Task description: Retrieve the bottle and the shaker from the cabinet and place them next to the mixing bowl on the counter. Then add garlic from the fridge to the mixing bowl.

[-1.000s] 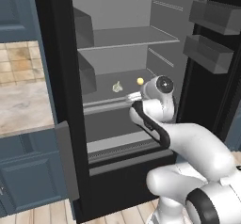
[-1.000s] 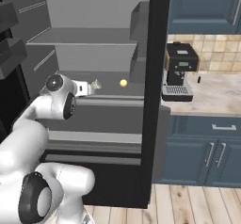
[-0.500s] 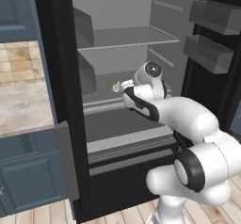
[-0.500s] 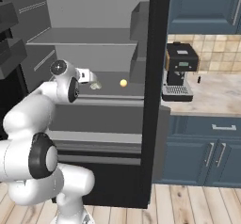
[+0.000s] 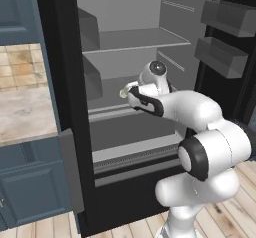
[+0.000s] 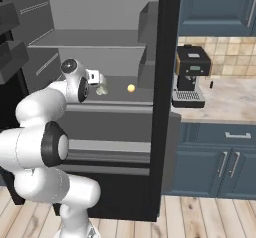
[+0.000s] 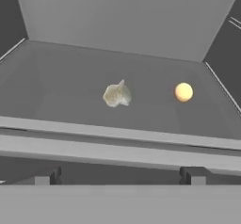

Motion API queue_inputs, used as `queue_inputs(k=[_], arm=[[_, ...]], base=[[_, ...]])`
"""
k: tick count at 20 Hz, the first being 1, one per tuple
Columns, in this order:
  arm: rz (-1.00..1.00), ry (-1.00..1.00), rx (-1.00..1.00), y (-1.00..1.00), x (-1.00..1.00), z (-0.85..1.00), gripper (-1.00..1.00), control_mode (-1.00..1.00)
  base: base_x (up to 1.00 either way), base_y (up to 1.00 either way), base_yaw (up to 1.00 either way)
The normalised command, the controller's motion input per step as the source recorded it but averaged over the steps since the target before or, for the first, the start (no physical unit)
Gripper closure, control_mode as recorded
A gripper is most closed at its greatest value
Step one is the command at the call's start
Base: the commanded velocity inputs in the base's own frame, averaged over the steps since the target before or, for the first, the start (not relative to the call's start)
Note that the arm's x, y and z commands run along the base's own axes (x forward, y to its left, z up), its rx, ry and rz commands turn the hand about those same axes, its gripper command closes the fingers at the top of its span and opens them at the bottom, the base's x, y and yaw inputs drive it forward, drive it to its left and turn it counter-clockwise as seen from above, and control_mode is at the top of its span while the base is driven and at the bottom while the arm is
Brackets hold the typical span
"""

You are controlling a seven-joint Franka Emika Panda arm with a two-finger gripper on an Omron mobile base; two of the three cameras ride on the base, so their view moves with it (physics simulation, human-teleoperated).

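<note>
claw spread wide at the fridge shelf

my claw [image 7: 120, 173] hangs with its two dark fingertips [image 7: 47, 177] set far apart and nothing between them, just at the front lip of a grey shelf [image 7: 70, 96] inside the fridge [image 6: 165, 107]. from the hand view i see the garlic [image 7: 117, 94], a pale lumpy bulb, lying mid-shelf beyond the tips, not touched. a small yellow ball [image 7: 183, 92] sits apart from it on the same shelf. in the right base view, a black coffee machine [image 6: 191, 77] stands on the counter [image 6: 230, 102] beside the fridge.
</note>
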Motion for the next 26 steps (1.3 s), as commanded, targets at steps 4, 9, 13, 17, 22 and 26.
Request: queue_inputs(k=[4, 9, 13, 17, 22, 26], arm=[[-0.01, 0.0, 0.0, 0.03, 0.26, -0.32, -1.0, -1.0], [-0.04, 0.14, 0.0, 0.04, 0.38, -0.19, -1.0, -1.0], [-0.01, 0.18, 0.0, 0.08, 0.39, -0.05, -1.0, -1.0], [0.0, 0.16, 0.0, 0.11, 0.36, -0.03, -1.0, -1.0], [0.0, 0.03, 0.0, 0.1, 0.26, -0.18, -1.0, -1.0], [0.0, 0.03, 0.0, 0.06, 0.3, -0.26, -1.0, -1.0]], base=[[0.0, 0.0, 0.0], [0.0, 0.0, 0.0], [0.0, 0.0, 0.0], [0.0, 0.0, 0.0], [0.0, 0.0, 0.0], [0.0, 0.0, 0.0]])
